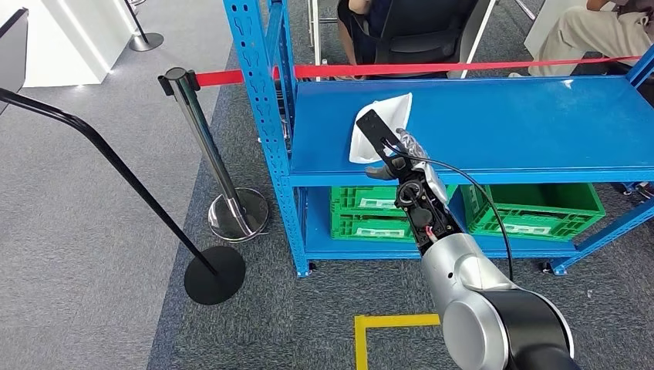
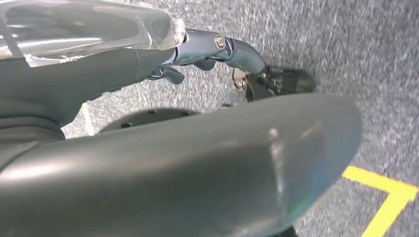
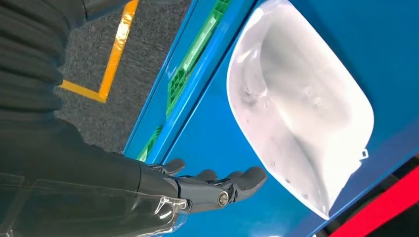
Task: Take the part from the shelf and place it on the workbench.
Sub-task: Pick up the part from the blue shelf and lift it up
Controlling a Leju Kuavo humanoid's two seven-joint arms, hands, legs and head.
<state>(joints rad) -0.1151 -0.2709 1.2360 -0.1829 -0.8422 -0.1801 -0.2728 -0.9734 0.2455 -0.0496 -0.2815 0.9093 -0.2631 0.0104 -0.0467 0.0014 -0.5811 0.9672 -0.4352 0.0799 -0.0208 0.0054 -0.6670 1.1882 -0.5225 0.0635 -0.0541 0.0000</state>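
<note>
On blue shelf (image 1: 501, 127), white part (image 1: 382, 127), right hand (image 1: 401, 154) fingers (image 3: 232, 182) spread, empty, beside it.

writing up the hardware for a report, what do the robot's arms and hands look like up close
The right arm is silver with rounded joint housings, darkening to black near the elbow. A thin black cable loops along its forearm. The right hand has dark grey fingers with a metal pivot screw, and clear plastic film wraps its wrist. The left hand looks the same: grey-blue fingers, a screw, clear film.

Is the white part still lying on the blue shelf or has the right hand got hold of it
On the shelf. The white part lies on the blue shelf, and the right hand is beside it, fingers extended, not touching it.
</note>
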